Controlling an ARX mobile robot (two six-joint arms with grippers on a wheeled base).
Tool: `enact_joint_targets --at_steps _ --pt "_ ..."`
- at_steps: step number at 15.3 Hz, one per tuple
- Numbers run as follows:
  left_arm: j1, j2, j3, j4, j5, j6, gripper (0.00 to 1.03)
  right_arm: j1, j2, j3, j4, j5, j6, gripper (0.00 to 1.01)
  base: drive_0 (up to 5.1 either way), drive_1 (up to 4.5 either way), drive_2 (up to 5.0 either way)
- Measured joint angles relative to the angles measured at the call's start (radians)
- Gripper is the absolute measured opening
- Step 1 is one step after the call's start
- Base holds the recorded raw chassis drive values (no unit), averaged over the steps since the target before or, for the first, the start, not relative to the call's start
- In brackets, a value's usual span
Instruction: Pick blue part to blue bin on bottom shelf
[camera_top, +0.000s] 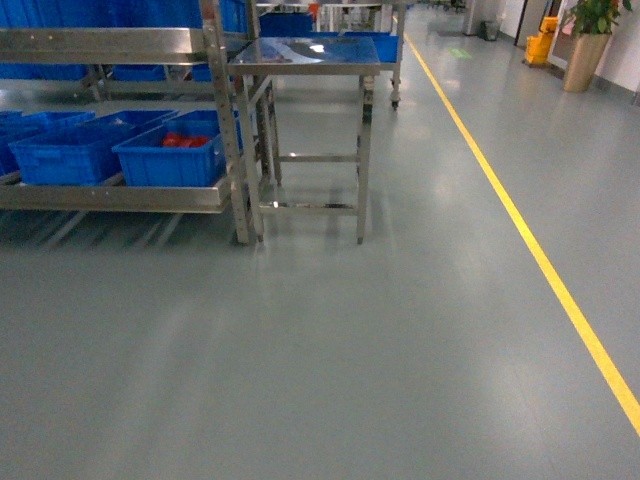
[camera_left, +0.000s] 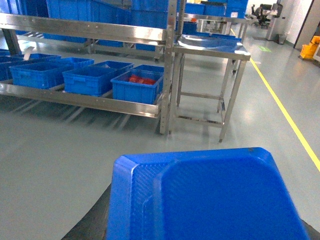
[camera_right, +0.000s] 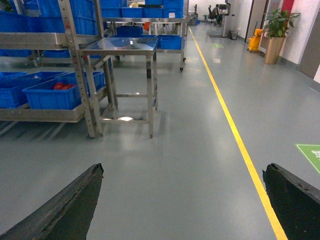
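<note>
Seemingly the left gripper (camera_left: 205, 200) jaws clamp a blue part (camera_left: 200, 195); right gripper (camera_right: 185, 200) jaws apart; no writing legible.

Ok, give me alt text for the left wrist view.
A blue part fills the foreground, seen from the left arm. Beyond it across grey floor, a steel rack's bottom shelf holds blue bins, one containing red parts, beside a steel table.

My head camera is looking down across the floor; my 2 wrist cameras are facing forward from low, all 3 sharing the distant rack (camera_top: 120, 195) and steel table (camera_right: 125, 46)
</note>
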Motion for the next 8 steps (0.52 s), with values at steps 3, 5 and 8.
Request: enact_joint_targets --at_steps 3,5,8 --pt "0.000 0.001 0.000 -0.003 0.000 0.000 0.44 0.000 0.000 0.000 0.000 0.000 0.000 0.98 0.0 4.25 -4.3" --pt "0.000 0.000 0.000 -0.001 0.000 0.000 0.44 0.000 0.000 0.000 -0.001 0.000 0.000 0.98 0.0 4.27 -4.3" --pt "0.000 -0.001 0.000 0.000 -0.003 0.000 0.44 0.000 0.000 0.000 -0.002 0.000 0.000 0.98 0.0 4.27 -4.3"
